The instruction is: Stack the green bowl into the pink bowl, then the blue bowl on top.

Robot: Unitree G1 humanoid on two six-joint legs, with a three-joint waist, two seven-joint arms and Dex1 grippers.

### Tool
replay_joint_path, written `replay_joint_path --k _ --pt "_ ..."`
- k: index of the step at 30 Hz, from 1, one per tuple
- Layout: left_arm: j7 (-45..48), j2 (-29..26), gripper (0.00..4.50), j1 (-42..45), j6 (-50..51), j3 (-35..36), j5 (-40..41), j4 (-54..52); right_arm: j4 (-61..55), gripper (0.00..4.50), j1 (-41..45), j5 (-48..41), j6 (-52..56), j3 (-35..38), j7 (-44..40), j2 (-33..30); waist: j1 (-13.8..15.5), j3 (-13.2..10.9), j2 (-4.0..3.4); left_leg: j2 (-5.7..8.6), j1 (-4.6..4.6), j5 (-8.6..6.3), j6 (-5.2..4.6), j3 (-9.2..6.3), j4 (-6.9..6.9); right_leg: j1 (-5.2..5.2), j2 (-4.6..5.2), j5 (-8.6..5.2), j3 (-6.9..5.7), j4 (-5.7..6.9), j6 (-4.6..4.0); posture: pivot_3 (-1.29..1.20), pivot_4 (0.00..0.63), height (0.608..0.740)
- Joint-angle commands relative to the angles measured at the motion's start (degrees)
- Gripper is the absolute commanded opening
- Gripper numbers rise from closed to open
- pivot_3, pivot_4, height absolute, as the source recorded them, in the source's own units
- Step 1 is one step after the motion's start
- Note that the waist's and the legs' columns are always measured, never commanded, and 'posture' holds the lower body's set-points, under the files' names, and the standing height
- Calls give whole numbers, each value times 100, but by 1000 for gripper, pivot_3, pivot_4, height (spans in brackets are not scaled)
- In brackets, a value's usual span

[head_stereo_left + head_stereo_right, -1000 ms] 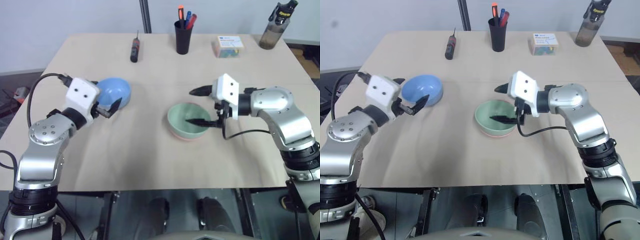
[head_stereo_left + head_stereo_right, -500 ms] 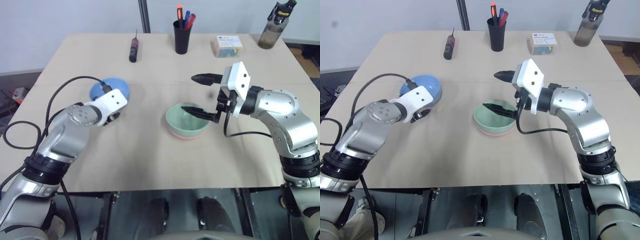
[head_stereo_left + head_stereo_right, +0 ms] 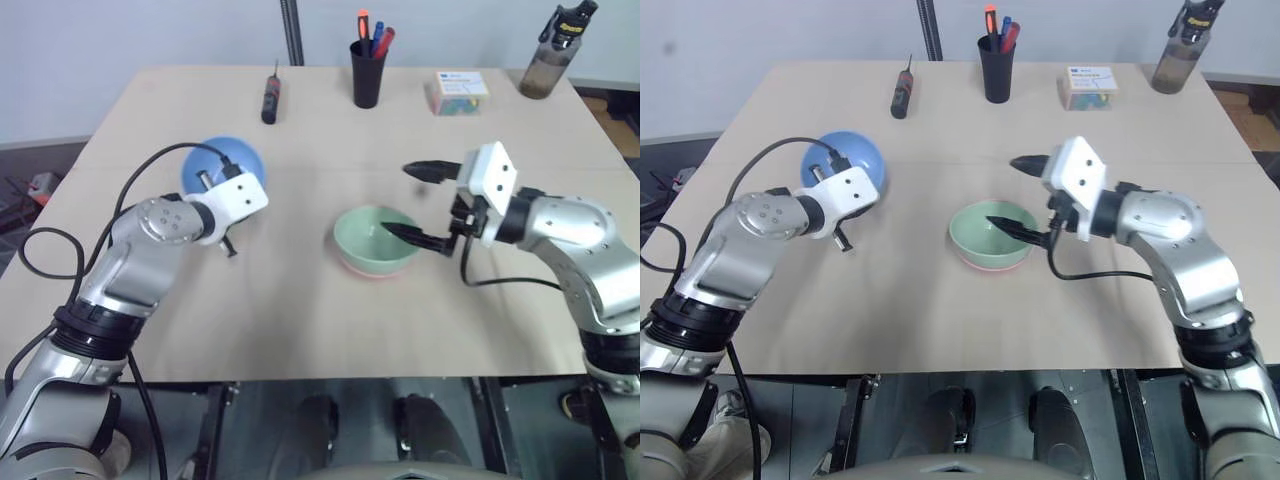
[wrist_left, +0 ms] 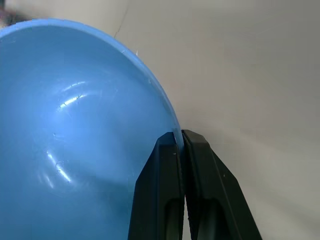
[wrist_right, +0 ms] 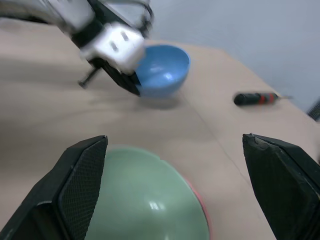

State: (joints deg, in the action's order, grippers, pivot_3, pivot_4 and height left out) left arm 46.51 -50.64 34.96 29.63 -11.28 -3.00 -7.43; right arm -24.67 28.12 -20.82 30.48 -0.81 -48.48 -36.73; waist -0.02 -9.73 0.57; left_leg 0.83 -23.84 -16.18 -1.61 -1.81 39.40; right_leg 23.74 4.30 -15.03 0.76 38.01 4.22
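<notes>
The green bowl [image 3: 375, 238] sits nested in the pink bowl [image 3: 372, 273], whose rim peeks out beneath it at mid-table. To the left, the blue bowl [image 3: 222, 163] is tipped up on edge. My left gripper [image 4: 181, 137] is shut on the blue bowl's near rim, one finger inside and one outside. My right gripper [image 3: 396, 198] stands open just right of the nested bowls, its lower finger reaching over the green bowl's right side, holding nothing.
Along the table's far edge lie a screwdriver [image 3: 269, 98], a black pen cup [image 3: 367, 72], a small box [image 3: 459, 92] and a dark bottle [image 3: 552, 60]. A metal pole [image 3: 292, 30] rises behind the table.
My left gripper swung in and shut on the blue bowl's rim, tipping the bowl up. My right gripper barely moved by the green bowl, staying open.
</notes>
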Motion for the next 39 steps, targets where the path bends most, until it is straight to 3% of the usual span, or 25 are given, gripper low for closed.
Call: replay_joint_path --k 1,5,11,12,14,18,20,23,28,29,33,39 --pt "431 477 82 286 -1109 519 910 -542 -488 4500 -523 -365 -18 713 9 -179 18 0 1 0 0 -1 -1 1 3 -1 0 0 1 -1 0 0 150 740" --pt "1299 632 82 484 -1662 368 1392 -559 -1091 4500 -1440 -1044 418 1562 5 -415 56 0 1 1 2 -1 -3 7 5 -3 5 0 7 2 0 0 150 740" --pt "2586 1183 82 1302 -2336 -26 1823 591 -2109 4500 -2912 -1943 1021 3220 77 -741 67 3 -2 4 20 -2 -4 10 13 -20 -15 0 10 11 0 0 150 740" --pt "2818 1298 554 1434 -2409 -71 1910 774 -2204 4500 -3089 -1974 1068 3419 124 -774 66 4 -1 6 21 -4 -9 7 14 -25 -16 0 7 12 0 0 150 740" --pt "3347 1451 1014 1662 -2323 -191 2124 1033 -2337 4500 -3287 -2038 1123 3636 236 -826 -2 4 -1 6 25 -6 -12 14 20 -29 -18 1 15 11 1 0 150 740" --pt "3577 1615 1972 1850 -2334 -156 2205 1293 -2454 4500 -3223 -2130 1149 3447 479 -873 -40 4 -1 7 21 -3 -7 5 26 -29 -18 1 7 13 1 0 150 740" --pt "3633 1523 2510 1885 -1877 9 2418 1241 -2451 4500 -3143 -2181 1157 3282 587 -912 -95 4 -1 6 23 -3 -7 8 26 -29 -18 1 11 14 1 0 150 740" --pt "3294 1329 2510 1754 -1265 450 2715 985 -2355 4500 -3043 -2291 1170 3049 607 -990 -116 4 -1 1 25 -3 -7 9 27 -28 -21 0 13 18 1 0 150 740" --pt "2572 915 2510 801 -863 1239 2834 446 -1784 4500 -2807 -2156 970 2719 394 -1228 -101 5 -1 -10 27 -3 -7 9 27 -29 -16 0 15 19 1 0 150 740" --pt "2573 805 3041 637 -735 1320 2909 332 -1676 4500 -2756 -2120 914 2679 361 -1257 -100 5 -1 -9 28 -3 -7 10 27 -29 -14 0 16 19 1 0 150 740" --pt "2302 362 4415 -571 -482 2085 3165 -275 -1089 4500 -2454 -1954 703 2365 20 -1454 -87 5 -1 -13 26 -3 -7 8 27 -28 -15 0 14 17 1 0 150 740" --pt "1763 60 4415 -1657 -158 2766 3270 -896 -779 4500 -2589 -1623 317 2389 -335 -1654 -6 5 1 -15 21 -4 -7 0 27 -30 -11 0 5 10 1 0 150 740"
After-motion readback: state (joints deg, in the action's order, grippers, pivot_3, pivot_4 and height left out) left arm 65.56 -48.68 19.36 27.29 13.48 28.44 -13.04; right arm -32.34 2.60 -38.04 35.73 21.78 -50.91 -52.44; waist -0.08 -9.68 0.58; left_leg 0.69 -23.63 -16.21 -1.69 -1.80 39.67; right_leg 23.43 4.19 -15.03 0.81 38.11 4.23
